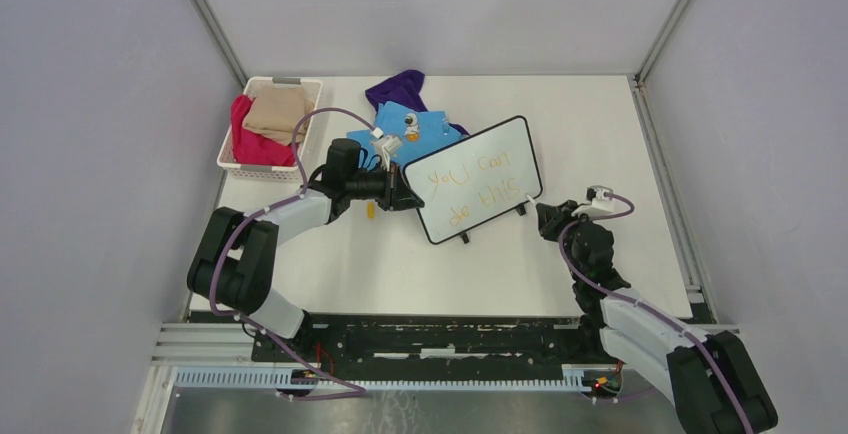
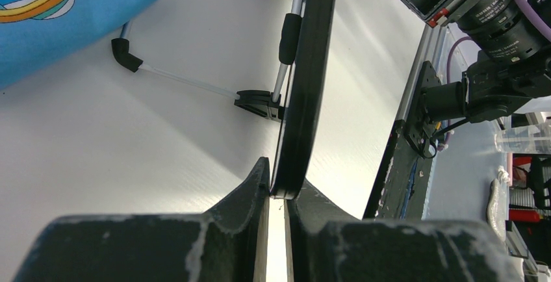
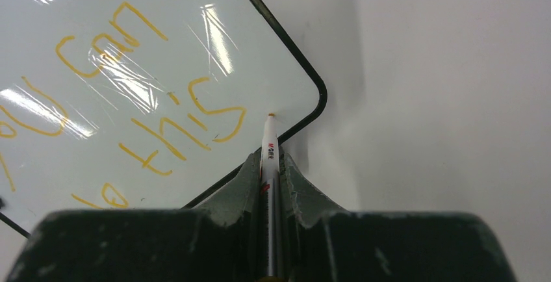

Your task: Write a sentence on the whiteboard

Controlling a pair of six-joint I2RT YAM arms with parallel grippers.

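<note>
1. The right tool [image 3: 269, 160] is nearest, low over the surface [image 1: 360, 264] on the right side. Its jaws are clamped on a white marker [image 3: 269, 144].
2. The marker tip points at the board's near right corner, just inside the frame and just after the last word. Whether it touches cannot be told.
3. The whiteboard [image 1: 490, 154] stands tilted on its little black feet at the middle of the surface.
4. The sentence [image 1: 470, 186] reads "you can do this" in two orange-yellow lines across the board's face.
5. The left tool [image 2: 278, 190] is closed tight on the black frame at the board's left edge.
6. Behind the board lie a blue garment [image 1: 415, 129] and a purple garment [image 1: 397, 87].
7. At the far left corner a white basket [image 1: 255, 84] holds a red cloth [image 1: 250, 142] and a beige cloth [image 1: 278, 114].
</note>
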